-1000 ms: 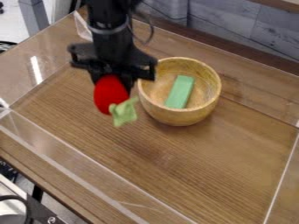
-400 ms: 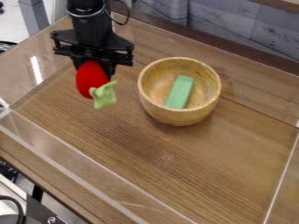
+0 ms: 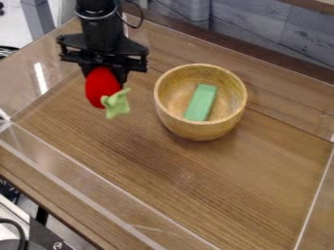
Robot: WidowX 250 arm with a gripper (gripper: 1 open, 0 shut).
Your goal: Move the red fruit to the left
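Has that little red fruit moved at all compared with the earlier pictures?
Yes. The red fruit has shifted left in the view, away from the wooden bowl; the gap between them is wider now.

Brown wooden tabletop [image 3: 183, 186] with raised wooden edging [image 3: 26, 197] towards eight o'clock. Black cable [image 3: 16, 234] near seven o'clock. Pale patch beyond the table at eleven o'clock. Soft, bright light on the wood.

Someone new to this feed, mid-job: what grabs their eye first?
The bright red fruit with its pale green stem end, at the dark gripper in the upper left. Next, the round wooden bowl right of it in the picture, with a light green block inside.
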